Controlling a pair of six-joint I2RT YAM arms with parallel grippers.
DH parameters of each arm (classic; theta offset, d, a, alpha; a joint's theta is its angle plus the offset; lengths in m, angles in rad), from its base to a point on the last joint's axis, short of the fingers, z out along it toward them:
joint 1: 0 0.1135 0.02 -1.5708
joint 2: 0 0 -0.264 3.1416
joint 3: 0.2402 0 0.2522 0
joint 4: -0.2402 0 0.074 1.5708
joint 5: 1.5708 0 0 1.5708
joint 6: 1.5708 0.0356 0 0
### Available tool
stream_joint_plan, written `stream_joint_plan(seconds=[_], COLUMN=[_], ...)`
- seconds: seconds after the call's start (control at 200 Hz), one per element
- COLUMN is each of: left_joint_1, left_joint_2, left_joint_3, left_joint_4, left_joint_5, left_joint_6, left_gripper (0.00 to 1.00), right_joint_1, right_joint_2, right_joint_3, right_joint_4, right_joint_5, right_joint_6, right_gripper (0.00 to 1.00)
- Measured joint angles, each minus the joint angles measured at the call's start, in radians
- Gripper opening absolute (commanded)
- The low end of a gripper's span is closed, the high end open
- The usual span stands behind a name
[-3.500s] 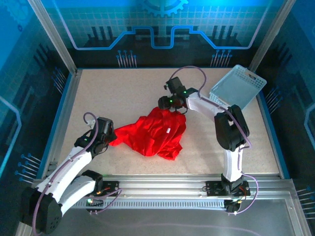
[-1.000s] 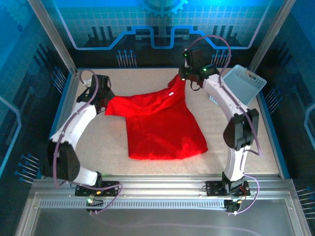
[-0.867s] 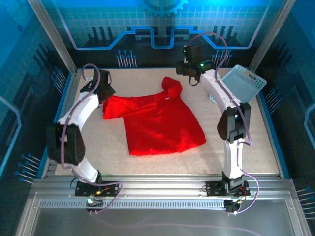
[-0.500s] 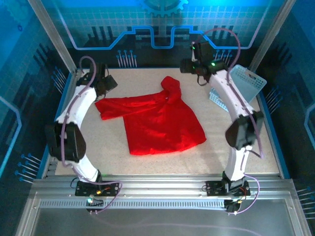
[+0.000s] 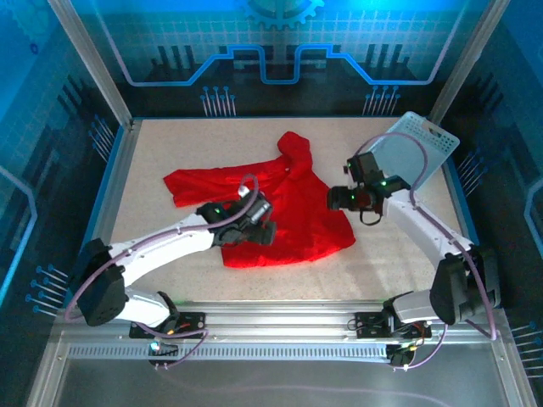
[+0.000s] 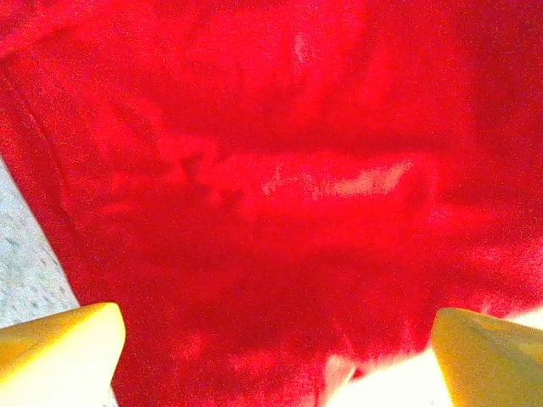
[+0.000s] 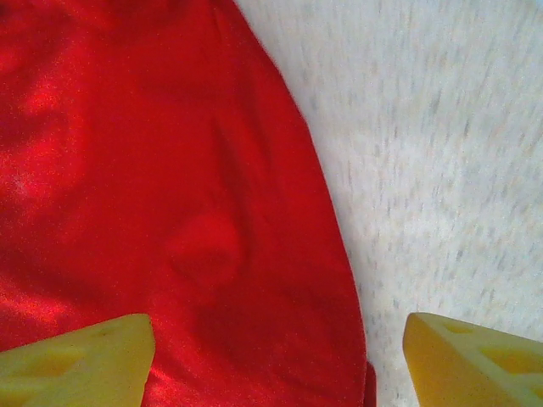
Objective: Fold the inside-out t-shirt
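red t-shirt (image 5: pixel 288 199) spread mostly flat in the middle of the table (image 5: pixel 170 144), one sleeve out leftward, far end bunched | left gripper (image 5: pixel 260 229) over the shirt's near part, fingers wide apart, empty | right gripper (image 5: pixel 338 198) over the shirt's right edge, fingers apart, empty | light blue mesh basket (image 5: pixel 411 148) in the far right corner

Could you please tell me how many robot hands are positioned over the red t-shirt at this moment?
2. The left hand is over the t-shirt's near-left part; the right hand straddles its right edge. Both are open.
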Motion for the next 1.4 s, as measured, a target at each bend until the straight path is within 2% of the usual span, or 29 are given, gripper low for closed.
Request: stream_joint_plan(seconds=[0.195, 0.34, 0.475, 0.53, 0.615, 0.795, 0.91, 1.055, 1.251, 1.401], left_joint_1=[-0.111, -0.119, -0.119, -0.119, -0.119, -0.117, -0.107, -0.088, -0.067, -0.087], left_joint_2=[0.056, 0.11, 0.155, 0.169, 0.186, 0.2, 0.215, 0.219, 0.176, -0.007], left_joint_3=[-0.05, -0.072, -0.09, -0.092, -0.093, -0.093, -0.093, -0.093, -0.093, -0.086], left_joint_4=[0.002, 0.022, 0.036, 0.045, 0.056, 0.071, 0.082, 0.087, 0.086, 0.064], left_joint_5=[-0.004, -0.004, -0.003, -0.004, -0.005, -0.004, -0.004, -0.004, -0.013, -0.07], left_joint_6=[0.0, 0.0, 0.0, -0.002, 0.004, -0.001, 0.011, 0.006, 0.011, 0.045], left_gripper=[0.95, 0.96, 0.9, 0.86, 0.74, 0.42, 0.21, 0.0, 0.0, 0.0], right_joint_1=[-0.003, -0.011, -0.019, -0.02, -0.02, -0.021, -0.021, -0.021, -0.021, -0.01], right_joint_2=[0.051, 0.108, 0.159, 0.175, 0.19, 0.194, 0.194, 0.174, 0.067, -0.09], right_joint_3=[-0.078, -0.08, -0.09, -0.098, -0.104, -0.105, -0.109, -0.12, -0.118, -0.038], right_joint_4=[0.017, 0.026, 0.041, 0.049, 0.058, 0.091, 0.103, 0.108, 0.074, -0.049], right_joint_5=[-0.032, -0.031, -0.035, -0.04, -0.055, -0.071, -0.072, -0.068, -0.053, 0.001], right_joint_6=[0.037, 0.072, 0.097, 0.101, 0.116, 0.119, 0.134, 0.137, 0.143, 0.142], right_gripper=[0.77, 0.76, 0.68, 0.63, 0.51, 0.22, 0.12, 0.02, 0.0, 0.0])
